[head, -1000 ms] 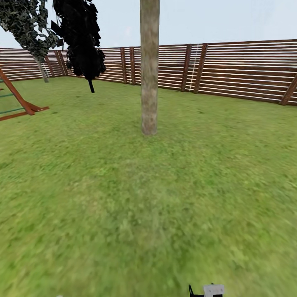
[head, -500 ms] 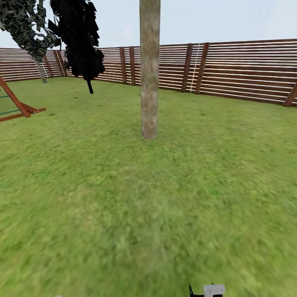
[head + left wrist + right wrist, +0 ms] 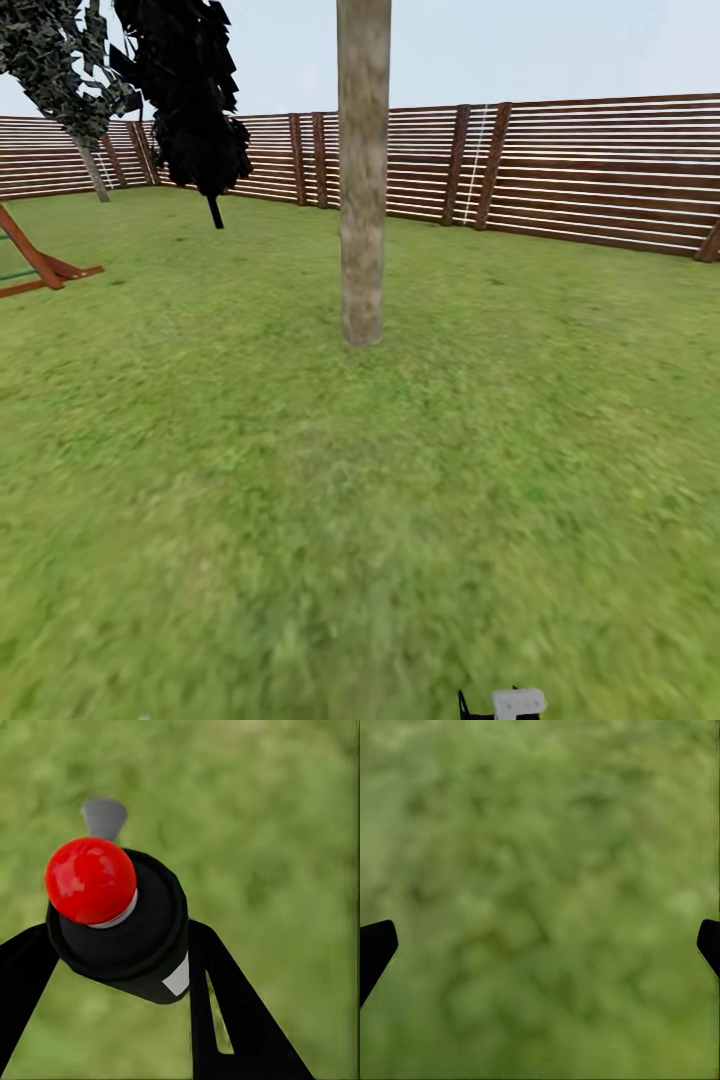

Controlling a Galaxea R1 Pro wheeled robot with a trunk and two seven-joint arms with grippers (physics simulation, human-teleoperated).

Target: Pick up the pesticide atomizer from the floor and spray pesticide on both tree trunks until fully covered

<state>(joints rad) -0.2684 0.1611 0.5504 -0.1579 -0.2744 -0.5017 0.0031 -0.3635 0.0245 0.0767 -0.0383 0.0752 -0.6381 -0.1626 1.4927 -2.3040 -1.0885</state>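
Note:
In the left wrist view the pesticide atomizer (image 3: 127, 937), a dark bottle with a red ball (image 3: 90, 879) on top, a grey nozzle (image 3: 103, 816) and a white label, sits between the black fingers of my left gripper (image 3: 120, 941), which is shut on it above blurred grass. My right gripper (image 3: 544, 941) is open over bare lawn, its black fingertips (image 3: 375, 945) far apart. In the head view one tree trunk (image 3: 362, 180), thick and grey-brown, rises from the grass straight ahead at some distance.
A brown slatted fence (image 3: 590, 170) closes the garden behind the trunk. A dark columnar tree (image 3: 185, 90) and a small leafy tree (image 3: 60, 60) stand at the back left. A red-brown wooden frame (image 3: 40, 265) stands at the left edge. Open lawn (image 3: 360, 520) lies between me and the trunk.
The whole head view has shifted: the trunk's base sits a little lower and looks slightly larger, and the wooden frame has slid toward the left edge. The camera has moved forward.

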